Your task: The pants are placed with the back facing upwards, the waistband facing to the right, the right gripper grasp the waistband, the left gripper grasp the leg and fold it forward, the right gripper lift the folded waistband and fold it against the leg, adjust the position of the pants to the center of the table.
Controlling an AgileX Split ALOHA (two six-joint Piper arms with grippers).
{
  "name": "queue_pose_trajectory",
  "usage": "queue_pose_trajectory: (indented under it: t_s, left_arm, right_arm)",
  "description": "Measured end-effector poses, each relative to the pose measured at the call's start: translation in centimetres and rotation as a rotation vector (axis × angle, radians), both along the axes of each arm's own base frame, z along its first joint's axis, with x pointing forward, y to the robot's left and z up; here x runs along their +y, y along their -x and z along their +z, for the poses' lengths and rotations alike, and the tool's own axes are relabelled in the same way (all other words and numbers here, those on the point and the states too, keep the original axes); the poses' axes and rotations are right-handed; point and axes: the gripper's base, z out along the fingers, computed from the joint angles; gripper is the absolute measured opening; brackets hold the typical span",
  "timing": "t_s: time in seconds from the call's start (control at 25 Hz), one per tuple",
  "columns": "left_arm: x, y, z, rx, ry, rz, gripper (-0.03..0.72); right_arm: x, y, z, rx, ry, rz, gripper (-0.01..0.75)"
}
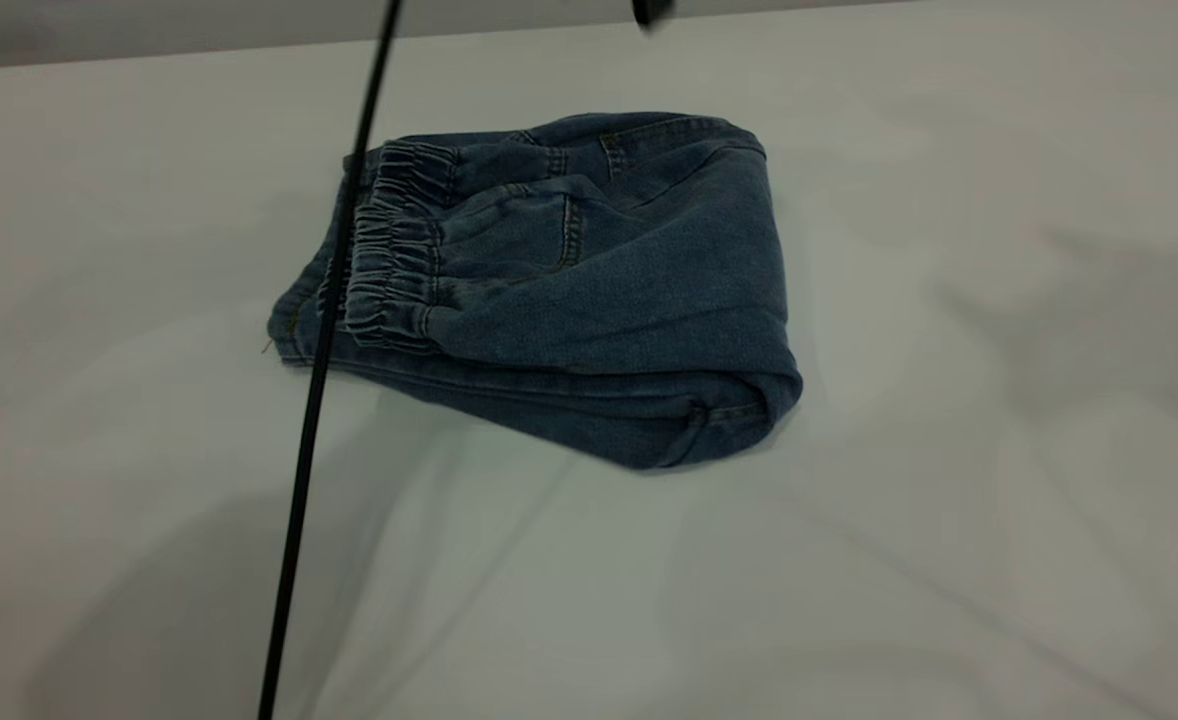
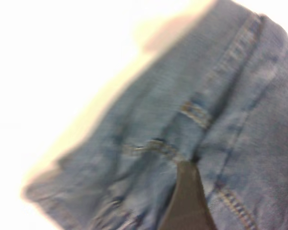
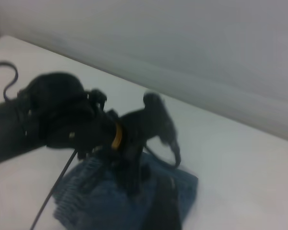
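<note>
The blue denim pants (image 1: 599, 290) lie folded in a compact stack on the white table (image 1: 999, 450). Their elastic waistband (image 1: 389, 250) sits on top, at the stack's left side. Neither gripper shows in the exterior view. The left wrist view is filled with denim (image 2: 182, 120) and its seams, with part of my left gripper (image 2: 187, 201) just above the cloth. In the right wrist view the left arm (image 3: 62, 120) reaches down over the pants (image 3: 101, 201), and its gripper (image 3: 132, 179) hangs close above them. My right gripper (image 3: 161, 211) shows only as a dark shape in front of the pants.
A thin black cable (image 1: 319, 370) runs top to bottom across the exterior view, passing in front of the waistband. A small black part of an arm (image 1: 652, 10) pokes in at the top edge. Bare white table lies on all sides of the pants.
</note>
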Motion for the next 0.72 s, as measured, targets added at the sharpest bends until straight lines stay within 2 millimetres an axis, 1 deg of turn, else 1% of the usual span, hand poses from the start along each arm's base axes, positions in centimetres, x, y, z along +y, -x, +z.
queue_pose_trajectory:
  t_s: [0.12, 0.2, 0.24, 0.32, 0.44, 0.6, 0.68, 0.72]
  left_arm:
    - [0.8, 0.7, 4.3, -0.085, 0.03, 0.02, 0.504]
    - [1.2, 1.5, 7.2, -0.126, 0.072, 0.018, 0.504]
    - [1.6, 2.0, 8.8, -0.152, 0.091, 0.018, 0.504]
    - [2.3, 3.1, 11.9, -0.206, 0.128, 0.019, 0.504]
    - [3.6, 4.9, 16.3, -0.284, 0.181, 0.019, 0.504]
    - [5.7, 8.0, 21.3, -0.373, 0.244, 0.02, 0.504]
    - [7.0, 9.5, 22.8, -0.402, 0.242, 0.023, 0.504]
    - [7.7, 10.4, 23.7, -0.423, 0.237, 0.027, 0.504]
  right_arm:
    - [0.3, 2.6, 1.6, -0.038, -0.027, 0.031, 0.587]
    - [0.6, 4.8, 2.8, -0.082, -0.056, 0.055, 0.587]
    - [0.7, 5.7, 3.4, -0.106, -0.068, 0.063, 0.587]
    - [0.9, 8.4, 4.7, -0.169, -0.084, 0.077, 0.587]
    - [0.9, 11.8, 6.1, -0.247, -0.085, 0.083, 0.587]
    - [0.9, 16.9, 7.5, -0.357, -0.085, 0.087, 0.587]
    - [1.0, 19.0, 7.8, -0.395, -0.088, 0.093, 0.587]
    - [1.0, 20.4, 7.8, -0.419, -0.094, 0.101, 0.587]
